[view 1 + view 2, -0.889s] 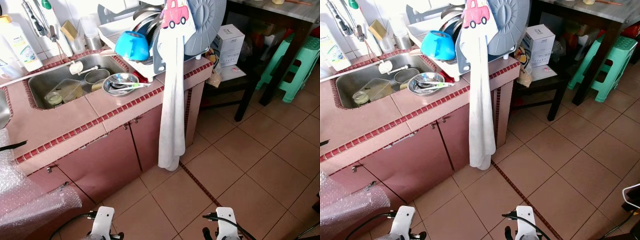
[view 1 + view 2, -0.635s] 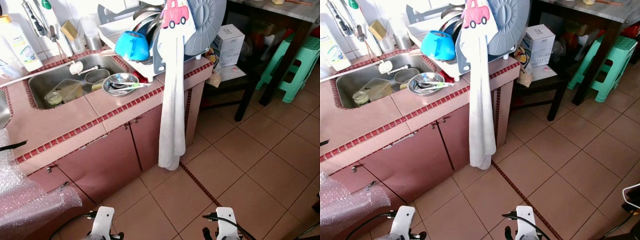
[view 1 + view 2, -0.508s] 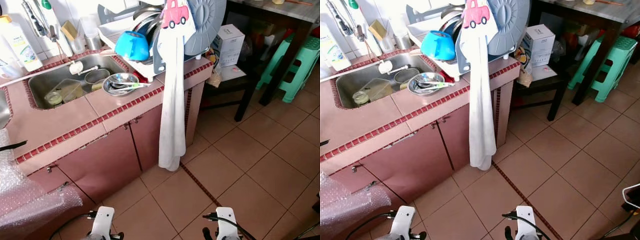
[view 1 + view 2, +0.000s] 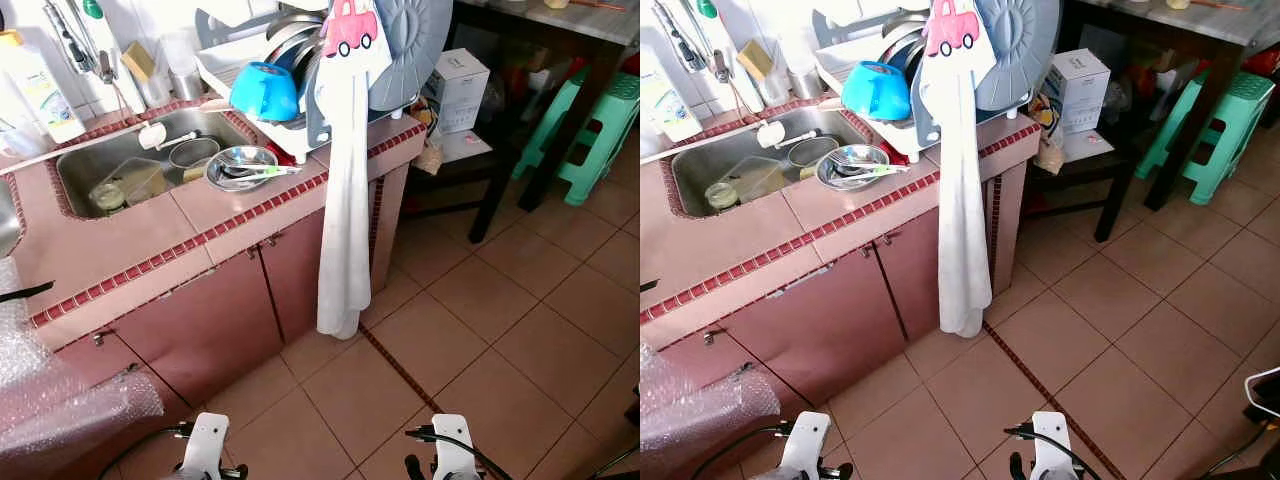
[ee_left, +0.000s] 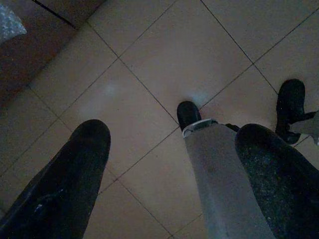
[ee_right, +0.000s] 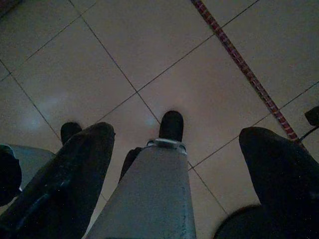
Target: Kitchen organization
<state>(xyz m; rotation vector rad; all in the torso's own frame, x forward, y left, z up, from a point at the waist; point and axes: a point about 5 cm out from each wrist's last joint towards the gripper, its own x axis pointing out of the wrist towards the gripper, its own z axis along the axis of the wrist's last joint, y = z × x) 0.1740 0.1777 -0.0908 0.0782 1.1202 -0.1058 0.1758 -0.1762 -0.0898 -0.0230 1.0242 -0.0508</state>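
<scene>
A pink tiled counter [image 4: 120, 250] holds a steel sink [image 4: 120, 165]. Just beside the sink stands a shiny round metal bowl [image 4: 240, 167]; past it, a rack [image 4: 290, 60] with a blue bowl [image 4: 263, 92]. A long white towel [image 4: 345, 200] hangs from the rack. Left gripper [image 5: 172, 144] and right gripper [image 6: 177, 144] hang over the smooth floor [image 4: 480, 300], fingers wide apart, empty.

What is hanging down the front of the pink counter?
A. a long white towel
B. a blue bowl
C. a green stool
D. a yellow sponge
A: a long white towel hangs from the dish rack down past the cabinet doors, almost to the floor.
</scene>
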